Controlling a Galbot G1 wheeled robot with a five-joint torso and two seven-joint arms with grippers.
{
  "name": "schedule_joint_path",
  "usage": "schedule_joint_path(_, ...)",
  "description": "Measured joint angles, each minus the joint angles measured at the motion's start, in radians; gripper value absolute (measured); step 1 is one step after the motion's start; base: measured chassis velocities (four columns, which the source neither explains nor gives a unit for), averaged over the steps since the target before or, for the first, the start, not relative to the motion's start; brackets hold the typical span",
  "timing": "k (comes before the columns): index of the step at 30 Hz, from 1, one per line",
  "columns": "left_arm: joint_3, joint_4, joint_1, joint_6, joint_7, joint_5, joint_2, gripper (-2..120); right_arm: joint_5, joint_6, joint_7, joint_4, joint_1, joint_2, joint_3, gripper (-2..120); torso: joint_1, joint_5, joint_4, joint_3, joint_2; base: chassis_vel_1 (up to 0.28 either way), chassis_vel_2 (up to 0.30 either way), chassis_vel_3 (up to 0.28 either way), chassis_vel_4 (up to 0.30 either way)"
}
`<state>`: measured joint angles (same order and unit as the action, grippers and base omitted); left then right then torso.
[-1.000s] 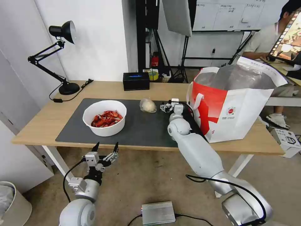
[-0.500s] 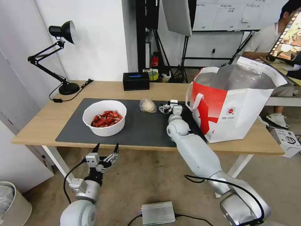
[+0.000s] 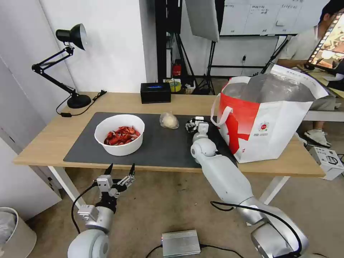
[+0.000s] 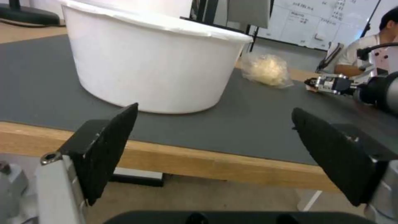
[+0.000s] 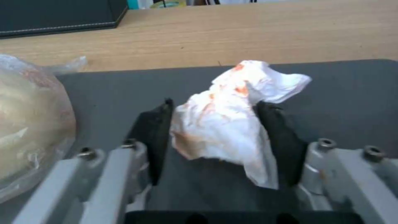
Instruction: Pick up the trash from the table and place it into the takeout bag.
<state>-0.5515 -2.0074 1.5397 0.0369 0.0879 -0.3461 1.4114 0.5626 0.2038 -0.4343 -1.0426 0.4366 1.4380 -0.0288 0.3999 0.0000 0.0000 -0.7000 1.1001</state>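
Observation:
On the dark grey mat (image 3: 161, 147), my right gripper (image 3: 192, 124) is closing on the crumpled white tissue (image 5: 228, 115), one black finger (image 5: 155, 137) on each side. The tissue has orange stains and rests on the mat. Just beside that gripper lies a small clear bag with a pale lump (image 3: 168, 120) (image 5: 29, 124). A white bowl of red crayfish shells (image 3: 119, 134) (image 4: 153, 59) stands on the mat's left part. The red-and-white takeout bag (image 3: 272, 118) stands open at the table's right end. My left gripper (image 3: 120, 172) (image 4: 213, 149) hangs open in front of the table's front edge.
A black tissue box (image 3: 155, 92) sits at the back of the light-wood table (image 3: 46, 139), with a black desk lamp (image 3: 71, 68) at the back left. A silver box (image 3: 181, 243) lies on the floor. A grey bin (image 3: 14, 233) stands at lower left.
My right gripper has lowered slightly, staying low over the mat by the tissue. The left arm has barely moved.

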Motion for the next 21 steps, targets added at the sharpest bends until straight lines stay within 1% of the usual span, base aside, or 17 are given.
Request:
schedule_joint_path(1, 0.001, 0.0, 0.0, 0.0, 0.0, 0.001, 0.002, 100, 0.004, 0.001, -0.002, 0.0, 0.0, 0.0, 0.001, 43, 0.0, 0.0, 0.0, 0.0, 0.0, 0.0, 0.0, 0.0, 0.0)
schedule_joint_path(2, 0.001, 0.0, 0.0, 0.0, 0.0, 0.001, 0.002, 100, 0.004, 0.001, -0.002, 0.0, 0.0, 0.0, 0.001, 43, 0.0, 0.0, 0.0, 0.0, 0.0, 0.0, 0.0, 0.0, 0.0)
schedule_joint_path(5, 0.001, -0.001, 0.0, 0.0, 0.001, 0.002, 0.006, 100, 0.007, 0.001, -0.003, 0.0, 0.001, 0.002, 0.005, 30, 0.0, 0.0, 0.0, 0.0, 0.0, 0.0, 0.0, 0.0, 0.0)
schedule_joint_path(6, 0.001, -0.001, 0.0, 0.0, 0.001, 0.002, 0.006, 100, 0.007, 0.001, -0.003, 0.0, 0.001, 0.002, 0.005, 30, 0.0, 0.0, 0.0, 0.0, 0.0, 0.0, 0.0, 0.0, 0.0)
schedule_joint_path(8, -0.001, -0.003, 0.002, 0.0, 0.001, 0.002, 0.007, 100, 0.008, 0.001, -0.003, 0.0, 0.003, 0.003, 0.005, 19, 0.0, 0.0, 0.0, 0.0, 0.0, 0.0, 0.0, 0.0, 0.0)
schedule_joint_path(9, -0.001, -0.003, 0.002, 0.0, 0.001, 0.002, 0.007, 100, 0.008, 0.001, -0.003, 0.0, 0.003, 0.003, 0.005, 19, 0.0, 0.0, 0.0, 0.0, 0.0, 0.0, 0.0, 0.0, 0.0)
schedule_joint_path(10, -0.002, -0.004, 0.003, 0.001, 0.001, 0.002, 0.007, 100, 0.008, 0.001, -0.003, 0.0, 0.004, 0.004, 0.005, 15, 0.0, 0.0, 0.0, 0.0, 0.0, 0.0, 0.0, 0.0, 0.0)
schedule_joint_path(12, -0.004, -0.005, 0.006, 0.001, 0.001, 0.002, 0.007, 100, 0.008, 0.001, -0.003, 0.0, 0.006, 0.005, 0.005, 4, 0.0, 0.0, 0.0, 0.0, 0.0, 0.0, 0.0, 0.0, 0.0)
schedule_joint_path(13, -0.004, -0.005, 0.006, 0.001, 0.001, 0.002, 0.007, 100, 0.008, 0.001, -0.003, 0.0, 0.006, 0.005, 0.005, 4, 0.0, 0.0, 0.0, 0.0, 0.0, 0.0, 0.0, 0.0, 0.0)
schedule_joint_path(14, -0.005, -0.005, 0.007, 0.002, 0.001, 0.002, 0.007, 100, 0.008, 0.001, -0.003, -0.001, 0.007, 0.005, 0.005, 0, 0.0, 0.0, 0.0, 0.0, 0.0, 0.0, 0.0, 0.0, 0.0)
schedule_joint_path(21, -0.008, -0.005, 0.011, 0.005, 0.001, 0.002, 0.01, 100, 0.008, -0.016, 0.005, -0.014, 0.016, 0.004, 0.004, 0, 0.0, 0.0, 0.0, 0.0, 0.0, 0.0, 0.0, 0.0, 0.0)
